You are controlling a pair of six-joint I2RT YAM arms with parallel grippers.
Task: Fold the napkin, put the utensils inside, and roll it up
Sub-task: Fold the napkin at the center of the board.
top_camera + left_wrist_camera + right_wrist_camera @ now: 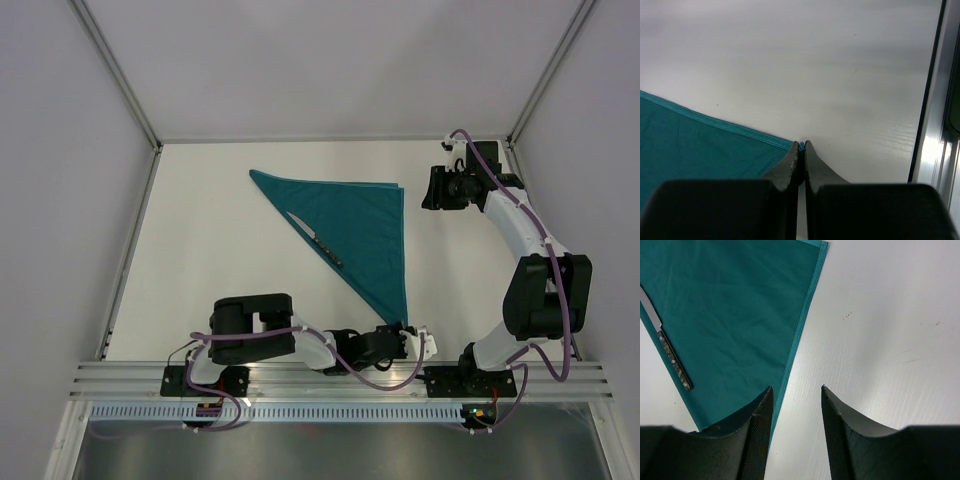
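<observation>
Bright, even light; faint shadows.

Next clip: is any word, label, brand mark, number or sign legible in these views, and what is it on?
None: no view shows readable text.
The napkin, the knife and the table carry no markings.
Small coloured spots by the arm bases in the top view are too small to read as anything.

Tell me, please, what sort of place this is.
Likely a robotics lab test cell: a bare white table walled by plain panels, arms bolted to an aluminium rail, only a napkin and knife.
</observation>
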